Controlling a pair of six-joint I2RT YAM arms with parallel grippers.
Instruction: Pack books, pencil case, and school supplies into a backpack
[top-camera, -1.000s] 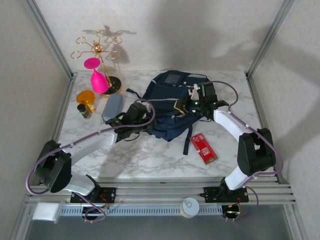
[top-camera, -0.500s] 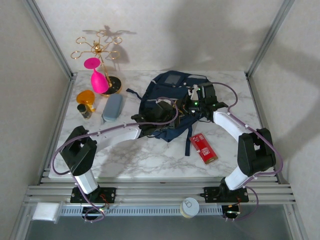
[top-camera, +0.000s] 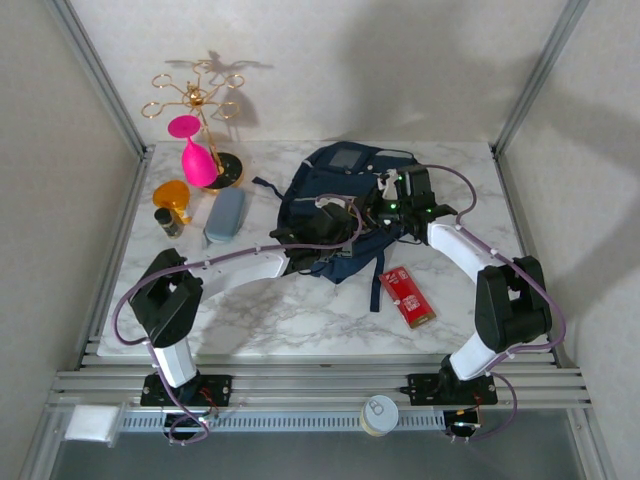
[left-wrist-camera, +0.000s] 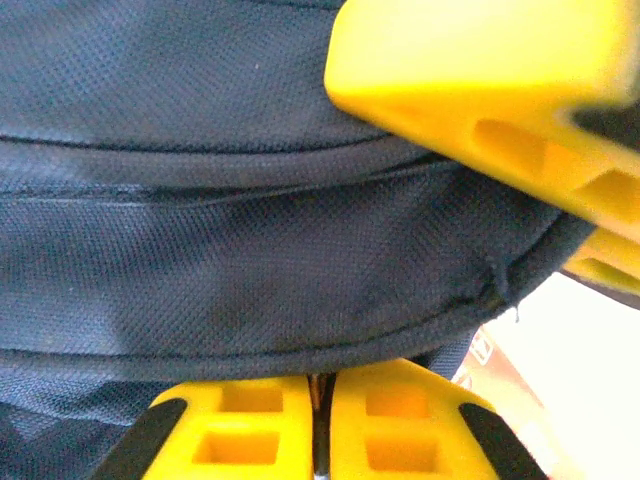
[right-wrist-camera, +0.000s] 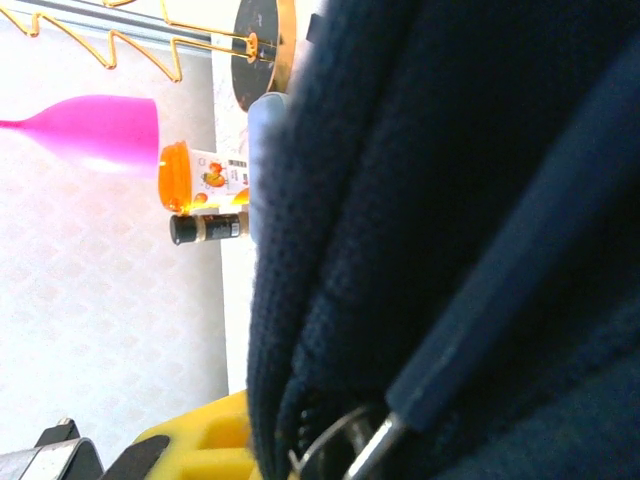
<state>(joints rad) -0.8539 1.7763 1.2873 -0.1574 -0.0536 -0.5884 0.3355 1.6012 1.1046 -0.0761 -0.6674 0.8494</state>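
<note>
Locate the backpack at the rear centre of the worktop, lying flat with the front panel up and dark straps trailing toward the near edge.

Find the left gripper over the near-left part of the backpack, at the end of a forearm crossing from the near left corner. In the left wrist view, note its fingers pressed fully together, side by side, tips against the piped lower rim of the navy fabric. Cannot tell of any cloth caught between them.

Find the right gripper at the right side of the backpack, just beside the left gripper. In the left wrist view, note its yellow fingers clamped on a fold of backpack fabric, one above the cloth and one below. In the right wrist view, note a metal zip pull close beside one yellow finger.

Locate the pencil case near the left edge, left of the backpack and apart from it.

Locate the school supplies pack toward the near right, off the near-right corner of the backpack, beside a strap.

Toward the rear left corner, note a gold wire rack, a pink glass hanging upside down from it, an orange object and a dark bottle just left of the pencil case.
</note>
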